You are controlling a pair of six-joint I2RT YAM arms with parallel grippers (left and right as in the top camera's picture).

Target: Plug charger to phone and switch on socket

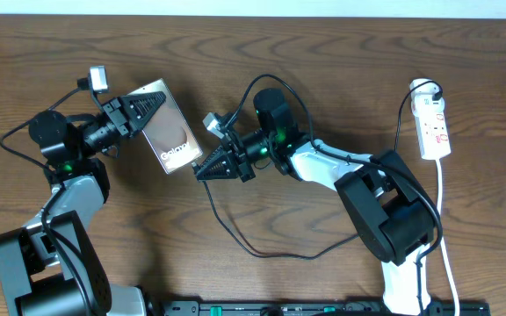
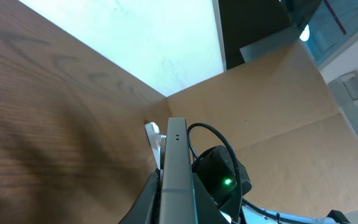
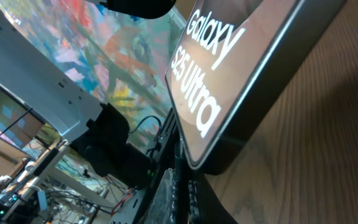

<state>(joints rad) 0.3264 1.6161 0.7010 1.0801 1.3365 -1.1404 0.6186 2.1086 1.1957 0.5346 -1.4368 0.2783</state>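
Note:
The phone (image 1: pixel 169 133) with its white Galaxy label is held tilted above the table, left of centre. My left gripper (image 1: pixel 154 105) is shut on its upper part. In the left wrist view the phone (image 2: pixel 176 163) shows edge-on between the fingers (image 2: pixel 146 202). My right gripper (image 1: pixel 200 169) is shut on the charger plug at the phone's lower edge. In the right wrist view the plug (image 3: pixel 182 177) points up at the phone (image 3: pixel 221 74), tip at its bottom edge; whether it is seated I cannot tell. The charger cable (image 1: pixel 262 254) loops across the table. The white socket (image 1: pixel 435 127) lies far right.
The socket's white cord (image 1: pixel 444 219) runs down the right side past the right arm's base (image 1: pixel 393 219). The left arm's base (image 1: pixel 46 263) fills the lower left corner. A black rail (image 1: pixel 323 307) lines the table's front edge.

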